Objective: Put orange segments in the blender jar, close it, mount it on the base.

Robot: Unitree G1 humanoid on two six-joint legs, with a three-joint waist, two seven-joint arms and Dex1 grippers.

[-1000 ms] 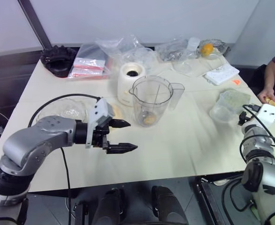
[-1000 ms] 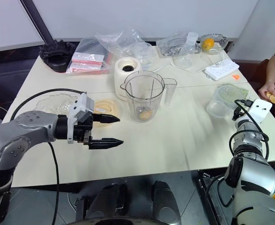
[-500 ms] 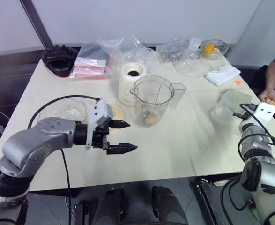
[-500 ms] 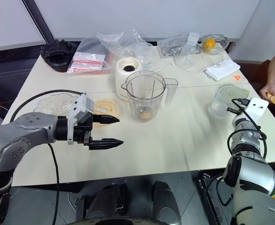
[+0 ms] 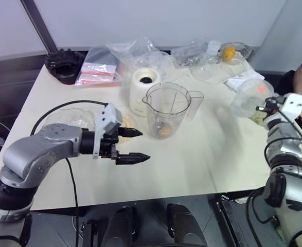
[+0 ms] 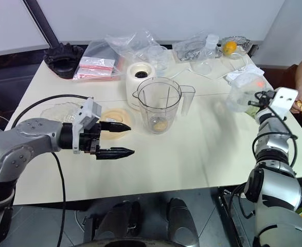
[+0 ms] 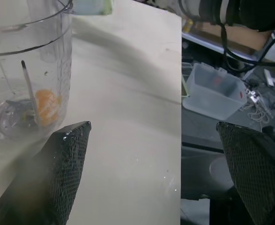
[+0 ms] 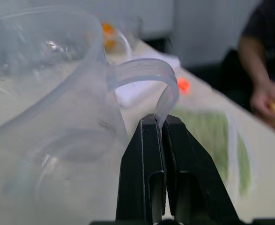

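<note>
The blender jar (image 5: 166,109), clear rigid plastic with a side handle and pour spout, stands at the centre of the cream table (image 5: 202,159), just in front of the squat, rounded cream-white base (image 5: 142,90) with its dark round socket. Through the jar's wall the left wrist view shows one glossy orange segment (image 7: 47,106) lying at the bottom beside the small metal blade, a detail the head views give only as a small orange blot. The left gripper (image 5: 132,145) hovers left of the jar, its textured black fingers spread wide and empty. At the right edge of the frame, the right gripper (image 8: 159,127) is pinched tight on the thin curved handle of a small clear plastic tub (image 5: 251,96); a second ago that tub sat on the table, and now it hangs lifted and tilted above it.
</note>
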